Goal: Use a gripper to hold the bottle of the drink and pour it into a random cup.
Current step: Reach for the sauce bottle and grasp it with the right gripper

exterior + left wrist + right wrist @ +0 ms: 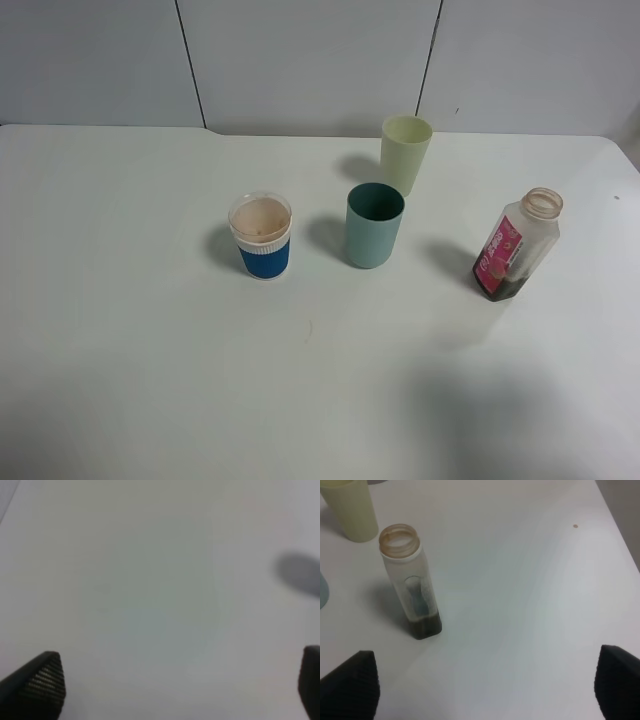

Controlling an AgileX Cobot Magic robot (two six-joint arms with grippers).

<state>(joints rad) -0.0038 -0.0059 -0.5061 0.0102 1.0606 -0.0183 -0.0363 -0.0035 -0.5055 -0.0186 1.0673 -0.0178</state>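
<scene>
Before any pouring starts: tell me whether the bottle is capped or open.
Open. The bottle stands upright with a bare, capless neck; a little dark drink sits at its bottom.

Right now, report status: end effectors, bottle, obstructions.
Left end effector open, empty; right end effector open, empty. Bottle upright, uncapped, beside teal cup. Path to bottle clear.

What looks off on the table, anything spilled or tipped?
Nothing spilled or tipped. The bottle, teal cup, yellow-green cup and blue-and-white cup stand upright, apart. Only a tiny brown speck on the table, beyond the bottle near the edge.
</scene>
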